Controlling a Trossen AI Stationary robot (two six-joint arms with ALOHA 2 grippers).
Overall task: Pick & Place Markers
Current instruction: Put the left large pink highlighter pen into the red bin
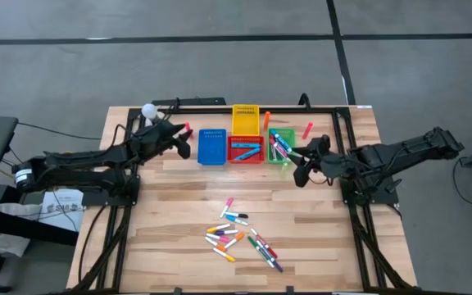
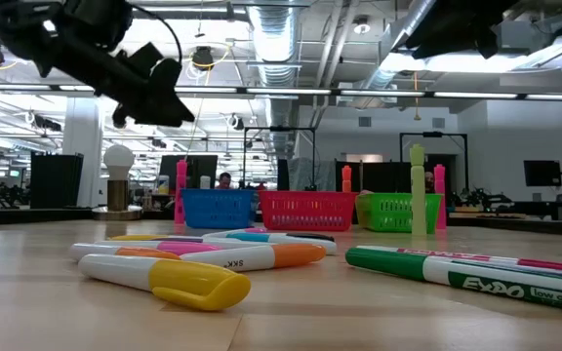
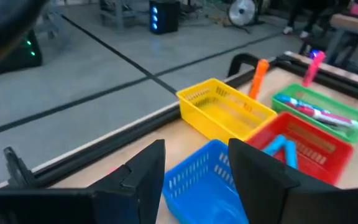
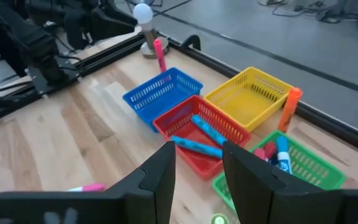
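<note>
Several markers point(image 1: 240, 238) in mixed colours lie in a loose pile on the wooden table near its front edge; in the low view these markers point(image 2: 261, 255) lie flat close to the camera. At the back stand four bins. The red bin point(image 4: 197, 127) holds two blue markers point(image 4: 197, 147), and the green bin point(image 3: 319, 112) holds several. My left gripper point(image 3: 197, 149) hovers open just left of the blue bin point(image 1: 211, 147), holding nothing. My right gripper point(image 4: 197, 149) hovers open right of the green bin point(image 1: 279, 147), also holding nothing.
The yellow bin point(image 1: 246, 119) sits behind the red one. An orange marker point(image 4: 289, 107) stands upright beside it, and a pink one point(image 4: 160, 55) stands near a white ball lamp point(image 1: 148, 111). A black rail point(image 1: 220, 105) frames the table's far edge. Bare wood lies between bins and pile.
</note>
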